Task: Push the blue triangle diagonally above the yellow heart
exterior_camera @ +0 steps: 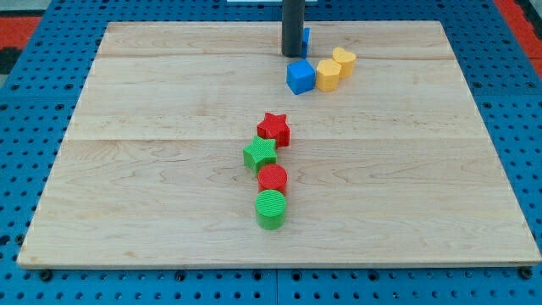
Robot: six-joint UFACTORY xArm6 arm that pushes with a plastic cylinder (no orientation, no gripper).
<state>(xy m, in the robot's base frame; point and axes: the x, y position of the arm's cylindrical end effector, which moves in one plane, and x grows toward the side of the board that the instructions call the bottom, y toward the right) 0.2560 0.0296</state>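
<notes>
My tip (292, 54) is near the view's top, right of centre. A blue block, likely the blue triangle (306, 39), is mostly hidden behind the rod, showing only on its right side and touching it. The yellow heart (344, 61) lies to the right and a little below my tip. A yellow hexagon-like block (328, 74) touches the heart on its lower left. A blue cube (300, 76) sits left of that block, just below my tip.
A red star (273, 129), a green star (260, 154), a red cylinder (273, 179) and a green cylinder (271, 208) form a line down the middle of the wooden board (152, 169). Blue pegboard surrounds the board.
</notes>
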